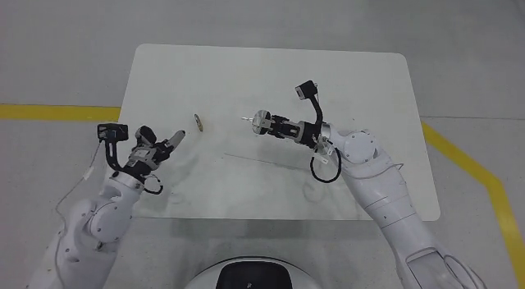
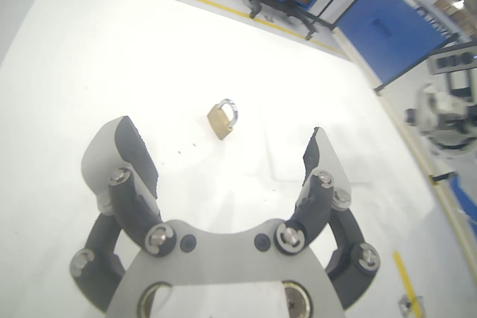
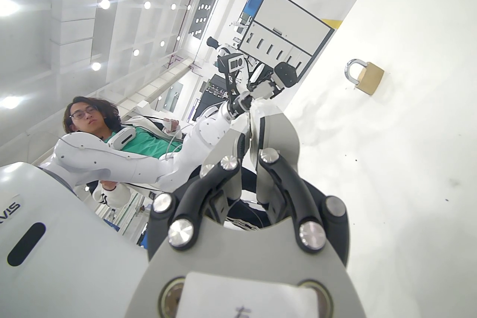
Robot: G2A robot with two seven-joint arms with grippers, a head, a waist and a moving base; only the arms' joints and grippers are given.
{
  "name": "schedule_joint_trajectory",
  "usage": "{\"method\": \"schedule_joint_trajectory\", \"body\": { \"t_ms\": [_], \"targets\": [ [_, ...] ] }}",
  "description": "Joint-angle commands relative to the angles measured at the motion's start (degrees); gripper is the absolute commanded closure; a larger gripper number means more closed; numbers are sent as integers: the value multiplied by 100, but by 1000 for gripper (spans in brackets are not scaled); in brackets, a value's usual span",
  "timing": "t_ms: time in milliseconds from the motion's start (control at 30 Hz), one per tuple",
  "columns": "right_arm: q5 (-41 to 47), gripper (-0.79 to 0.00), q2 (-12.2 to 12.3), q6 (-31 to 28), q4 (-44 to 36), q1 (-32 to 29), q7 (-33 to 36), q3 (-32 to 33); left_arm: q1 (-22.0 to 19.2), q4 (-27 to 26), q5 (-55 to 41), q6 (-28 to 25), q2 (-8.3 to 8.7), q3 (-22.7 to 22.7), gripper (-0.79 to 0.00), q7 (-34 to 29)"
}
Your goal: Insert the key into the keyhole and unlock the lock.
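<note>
The brass padlock [image 2: 220, 123] stands upright on the white worktop [image 1: 344, 84], left of its middle, and the stamped marks on its steel shackle are too small to read. The left gripper [image 1: 170, 142] hangs near it on the left, fingers [image 2: 134, 148] spread wide. On its right, the right gripper [image 1: 256, 121] has its fingers [image 3: 275, 133] pressed together on a thin metal sliver, seemingly the key [image 1: 246, 118], which points at the padlock.

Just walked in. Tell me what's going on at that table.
A two-armed robot is set to unlock a small brass padlock with a steel shackle, standing upright on the white table. The right gripper is shut on what looks like a small silver key, held to one side of the lock. The left gripper is open, short of the lock. Nothing touches it yet.
</note>
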Motion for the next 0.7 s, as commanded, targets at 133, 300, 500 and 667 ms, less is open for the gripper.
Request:
{"method": "schedule_joint_trajectory", "body": {
  "t_ms": [133,300,500,667],
  "targets": [
    [0,0,0,0,0,0,0,0,-521,285,406,423,-114,636,-785,-19],
    [0,0,0,0,0,0,0,0,-967,618,578,759,-200,996,-785,-281],
    [0,0,0,0,0,0,0,0,-1294,938,532,1054,-296,1214,-727,-254],
    [0,0,0,0,0,0,0,0,-1529,1177,785,1295,-366,1430,-603,-209]
  ]
}}
